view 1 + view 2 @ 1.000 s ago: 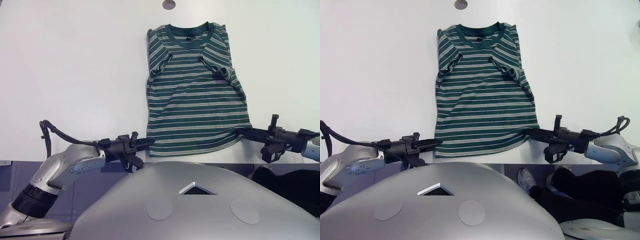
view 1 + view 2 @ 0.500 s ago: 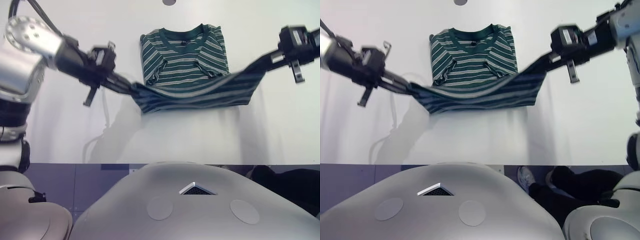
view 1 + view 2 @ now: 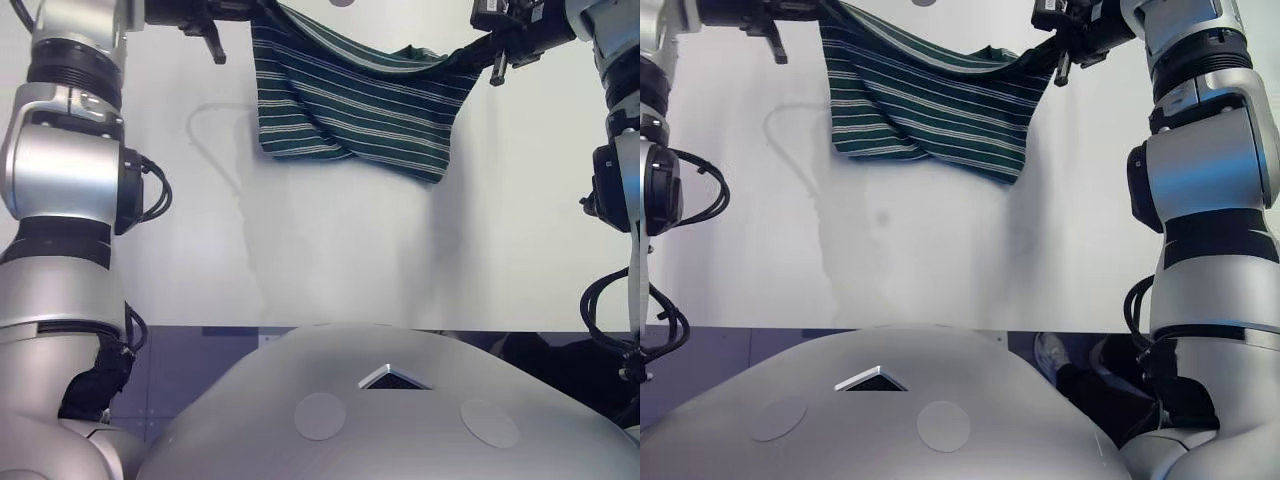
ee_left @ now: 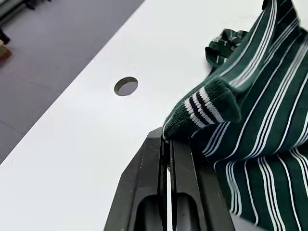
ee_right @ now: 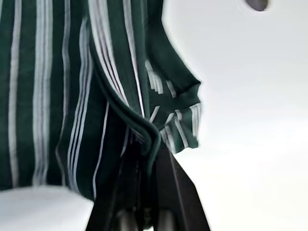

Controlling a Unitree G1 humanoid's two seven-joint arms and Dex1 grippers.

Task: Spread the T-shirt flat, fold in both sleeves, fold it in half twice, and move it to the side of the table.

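Observation:
The green T-shirt [image 3: 350,100] with white stripes lies folded over itself at the far middle of the white table [image 3: 330,250]. Its near hem is lifted and carried over the upper part. My left gripper [image 3: 255,12] is shut on the hem's left corner at the far edge of the table. In the left wrist view the fingers [image 4: 166,163] pinch a bunched bit of striped cloth [image 4: 211,103]. My right gripper [image 3: 480,45] is shut on the hem's right corner, slightly nearer than the left. In the right wrist view the T-shirt [image 5: 110,96] hangs from the closed fingers [image 5: 144,192].
A round hole [image 4: 126,86] is set in the table just beyond the shirt. The table's near edge [image 3: 330,326] runs across in front of me. Bare white surface lies to the left, to the right and nearer than the shirt.
Both grippers have carried the shirt's near hem up and away from me, from the table's near edge over the shirt to its far end. The shirt is now doubled over.

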